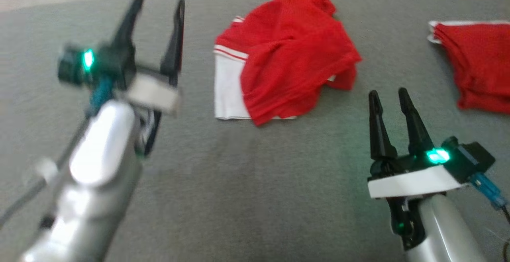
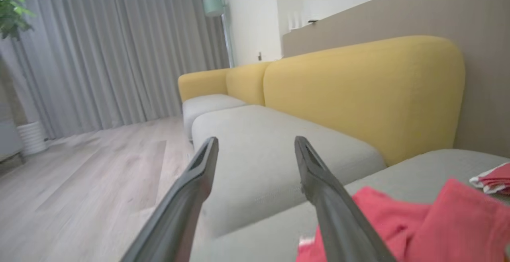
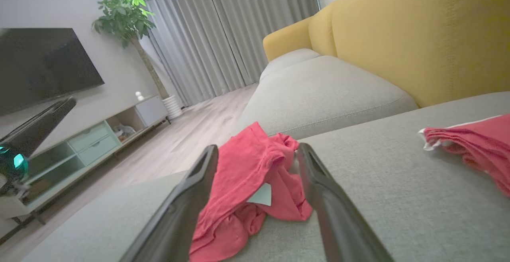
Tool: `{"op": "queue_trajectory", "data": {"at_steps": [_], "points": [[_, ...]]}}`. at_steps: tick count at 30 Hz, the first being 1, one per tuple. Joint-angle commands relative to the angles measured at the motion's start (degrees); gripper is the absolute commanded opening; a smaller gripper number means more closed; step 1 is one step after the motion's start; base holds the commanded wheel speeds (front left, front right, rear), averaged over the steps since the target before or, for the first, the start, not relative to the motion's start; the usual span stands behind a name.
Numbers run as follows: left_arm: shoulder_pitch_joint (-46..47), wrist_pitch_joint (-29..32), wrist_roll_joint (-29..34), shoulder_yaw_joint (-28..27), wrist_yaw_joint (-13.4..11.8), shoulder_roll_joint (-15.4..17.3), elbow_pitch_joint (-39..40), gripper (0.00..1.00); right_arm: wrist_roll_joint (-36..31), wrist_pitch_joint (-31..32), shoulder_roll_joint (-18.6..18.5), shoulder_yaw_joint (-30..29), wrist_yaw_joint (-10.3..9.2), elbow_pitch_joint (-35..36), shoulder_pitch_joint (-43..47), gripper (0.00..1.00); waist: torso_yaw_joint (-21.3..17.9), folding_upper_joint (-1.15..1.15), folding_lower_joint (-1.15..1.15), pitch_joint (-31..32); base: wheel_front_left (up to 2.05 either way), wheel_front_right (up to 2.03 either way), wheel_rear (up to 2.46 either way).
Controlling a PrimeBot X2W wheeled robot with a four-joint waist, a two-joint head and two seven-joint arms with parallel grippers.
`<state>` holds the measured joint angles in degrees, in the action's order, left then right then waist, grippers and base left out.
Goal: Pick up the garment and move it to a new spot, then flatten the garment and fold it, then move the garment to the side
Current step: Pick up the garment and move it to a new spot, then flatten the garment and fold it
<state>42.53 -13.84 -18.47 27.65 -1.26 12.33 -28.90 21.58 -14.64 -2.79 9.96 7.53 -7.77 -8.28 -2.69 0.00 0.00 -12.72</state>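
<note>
Right wrist view shows garment (image 3: 239,162) with illegible label (image 3: 261,195).

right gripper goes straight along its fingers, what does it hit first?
Probably the crumpled red garment: in the wrist view it lies on the grey cushion between the right gripper's open fingers. Depth is unclear, so it might skim past.

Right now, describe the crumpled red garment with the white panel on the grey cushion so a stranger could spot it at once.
Start at the grey fabric seat cushion in front of the yellow sofa backrest. Near its middle lies a rumpled red cloth garment. Unlike the white-edged red garment to its right, it shows a broad white panel with red stripes on its left side.
</note>
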Motion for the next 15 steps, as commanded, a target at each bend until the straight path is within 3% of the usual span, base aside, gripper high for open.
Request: {"op": "queue_trajectory", "data": {"at_steps": [1,10,15], "points": [[-1.4,-0.8,-0.4,-2.1,-0.7,2.0,3.2,1.0,-1.0,-0.4,-0.1,0.6,-0.04,1.3,0.3,1.0,4.1,0.0,0.0,3.0,0.0,0.0,0.0],[-21.4,-1.1,-2.1,-4.8,-4.5,-0.6,12.1,1.0,-2.9,-0.4,-0.1,-1.4,-0.04,0.4,3.7,1.0,8.2,0.0,0.0,5.4,0.0,0.0,0.0],[-27.1,-1.1,-0.1,-6.6,-5.2,-2.7,15.3,1.0,-3.1,-0.4,-0.1,-1.2,-0.04,0.1,4.8,1.0,8.6,0.0,0.0,5.6,0.0,0.0,0.0]]}}
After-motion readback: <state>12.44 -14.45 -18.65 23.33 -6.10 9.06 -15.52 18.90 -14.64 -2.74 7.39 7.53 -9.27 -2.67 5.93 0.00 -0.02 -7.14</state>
